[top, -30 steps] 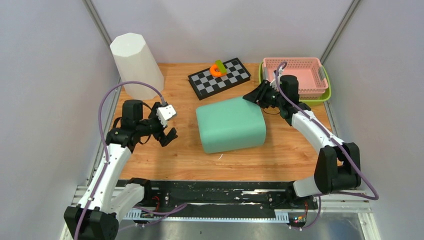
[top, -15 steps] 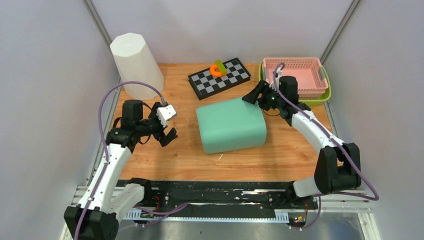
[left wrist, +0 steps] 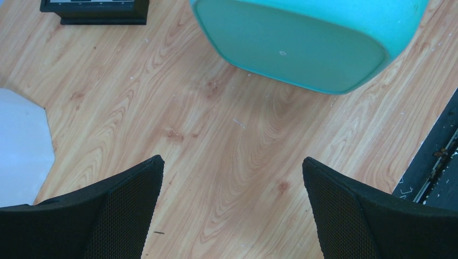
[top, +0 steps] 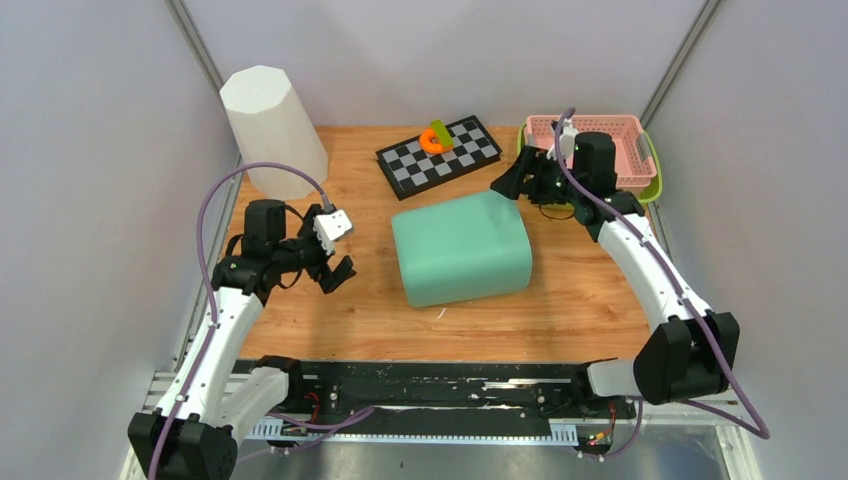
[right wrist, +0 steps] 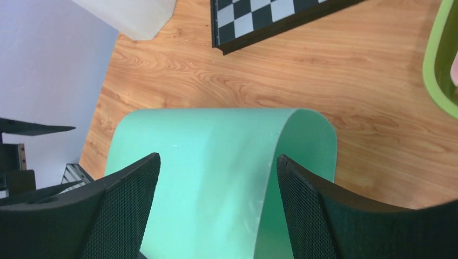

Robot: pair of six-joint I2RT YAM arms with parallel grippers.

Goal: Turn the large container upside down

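The large teal container (top: 460,248) lies in the middle of the table with its closed smooth base facing left. It also shows in the left wrist view (left wrist: 291,43) and in the right wrist view (right wrist: 205,135). My right gripper (top: 512,183) is open and empty, raised over the container's far right corner without touching it; in its own view (right wrist: 219,156) the jaws stand wide apart over the teal surface. My left gripper (top: 338,272) is open and empty over bare wood left of the container, and its own view (left wrist: 232,162) shows this too.
A tall white bin (top: 272,130) stands at the back left. A checkered board (top: 440,155) with an orange and green piece (top: 433,138) lies behind the container. A pink basket (top: 592,150) sits in a green tray (right wrist: 440,65) at the back right.
My right gripper has lifted and drawn back to the right, away from the container's far right corner. The container and the left arm have not moved.
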